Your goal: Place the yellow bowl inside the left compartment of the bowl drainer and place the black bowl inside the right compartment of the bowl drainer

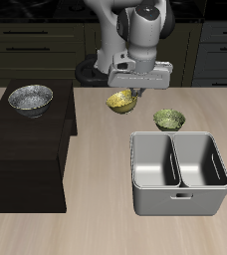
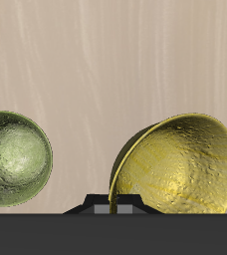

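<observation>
Grey steel, the bowl drainer [image 1: 179, 171] is sitting nearest, both wells empty. Farther back the gripper [image 1: 131, 92] is pinching the yellow bowl [image 2: 177, 164] by its rim, lifting it tilted sideways above the table; a thin rim hold could be slipping. Off to the left, the black bowl [image 1: 31, 99] is waiting on the dark cabinet [image 1: 26, 149].

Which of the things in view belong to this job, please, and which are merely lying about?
Belonging to the job:
- yellow bowl, tilted, held at the end effector
- black bowl, on the dark cabinet
- bowl drainer, both wells empty

Lying about:
- olive-green bowl, behind the drainer
</observation>
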Controlling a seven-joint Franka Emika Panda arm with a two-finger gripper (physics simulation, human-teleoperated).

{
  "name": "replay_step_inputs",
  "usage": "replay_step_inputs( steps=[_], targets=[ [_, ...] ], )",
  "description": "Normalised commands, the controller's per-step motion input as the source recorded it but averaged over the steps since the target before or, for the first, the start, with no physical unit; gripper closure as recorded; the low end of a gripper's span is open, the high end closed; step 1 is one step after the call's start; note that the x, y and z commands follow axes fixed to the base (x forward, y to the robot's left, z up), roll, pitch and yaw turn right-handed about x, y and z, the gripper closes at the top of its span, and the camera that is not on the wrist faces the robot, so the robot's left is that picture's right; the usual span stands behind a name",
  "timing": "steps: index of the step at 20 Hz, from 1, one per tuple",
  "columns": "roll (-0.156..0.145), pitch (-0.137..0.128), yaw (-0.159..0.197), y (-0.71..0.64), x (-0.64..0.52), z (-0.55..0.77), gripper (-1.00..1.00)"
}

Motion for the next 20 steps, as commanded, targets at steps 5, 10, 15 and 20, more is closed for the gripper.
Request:
replay_step_inputs(
  steps=[5,10,15,20],
  targets=[
    [0.004,-0.075,-0.019,0.02,-0.07,0.51,1.0],
    [-0.005,-0.06,0.003,0.05,-0.02,0.45,1.0],
    [0.016,-0.056,-0.005,0.14,-0.03,0.45,1.0],
    [0.016,-0.042,-0.009,0.2,0.04,0.34,1.0]
  ],
)
